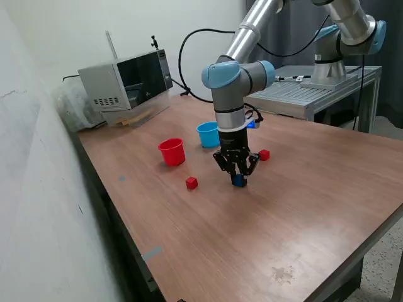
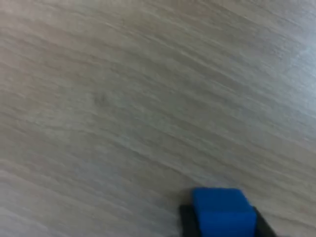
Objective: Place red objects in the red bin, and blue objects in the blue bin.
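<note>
1. Here, a wood-grain worktop (image 1: pixel 302 207) fills the room's middle, its near part bare but for a faint stain and a grey patch close to the front edge.
2. A white wall runs along the exterior view's left; a microwave (image 1: pixel 126 80) sits at the worktop's far corner, and a grey metal bench (image 1: pixel 315 91) stands behind it.
3. The arm's end effector (image 1: pixel 237 178) points straight down at mid-worktop, its fingers closed around a blue cube (image 1: pixel 238 181); in the wrist view the cube (image 2: pixel 223 212) sits between dark pads just above the wood.
4. The red cup (image 1: pixel 172 151) and the light-blue cup (image 1: pixel 208 134) stand upright near each other, beyond the arm.
5. One red cube (image 1: pixel 191 182) lies just in front of the red cup; another red cube (image 1: pixel 264 155) lies at the exterior view's right of the end effector.
6. The blue glow behind the wrist is the arm's own status light.
7. Open wood stretches towards the right and front edges.
</note>
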Available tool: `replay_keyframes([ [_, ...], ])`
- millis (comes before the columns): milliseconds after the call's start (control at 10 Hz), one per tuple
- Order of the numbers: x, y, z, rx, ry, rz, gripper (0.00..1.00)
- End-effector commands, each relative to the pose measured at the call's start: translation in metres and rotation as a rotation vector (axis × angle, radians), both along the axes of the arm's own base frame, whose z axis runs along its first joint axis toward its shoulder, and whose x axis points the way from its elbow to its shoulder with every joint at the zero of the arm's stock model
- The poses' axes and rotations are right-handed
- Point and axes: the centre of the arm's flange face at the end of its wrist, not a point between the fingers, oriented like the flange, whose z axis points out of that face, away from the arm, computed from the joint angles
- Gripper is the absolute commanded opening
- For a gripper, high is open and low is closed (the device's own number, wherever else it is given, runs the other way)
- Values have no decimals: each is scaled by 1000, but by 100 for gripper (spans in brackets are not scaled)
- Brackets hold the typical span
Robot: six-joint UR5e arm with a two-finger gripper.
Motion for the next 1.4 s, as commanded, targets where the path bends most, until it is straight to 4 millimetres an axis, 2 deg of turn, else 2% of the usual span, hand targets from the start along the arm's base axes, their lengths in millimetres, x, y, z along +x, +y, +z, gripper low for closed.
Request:
replay_keyframes([
  [0, -1, 3, 24, 15, 31, -10, 0],
  [200, 3, 8, 82, 9, 94, -62, 0],
  [300, 9, 21, 112, 29, 124, -106, 0],
  [400, 16, 33, 127, 42, 136, -160, 0],
  [500, 20, 67, 138, 71, 122, -225, 0],
  [600, 31, 94, 142, 96, 27, -261, 0],
  [700, 34, 124, 158, 98, 26, -304, 0],
  [800, 44, 147, 165, 102, 18, -339, 0],
  [1000, 62, 191, 164, 138, -14, -400, 0],
  [1100, 72, 218, 155, 148, -68, -438, 0],
  [1300, 87, 259, 138, 148, -140, -495, 0],
])
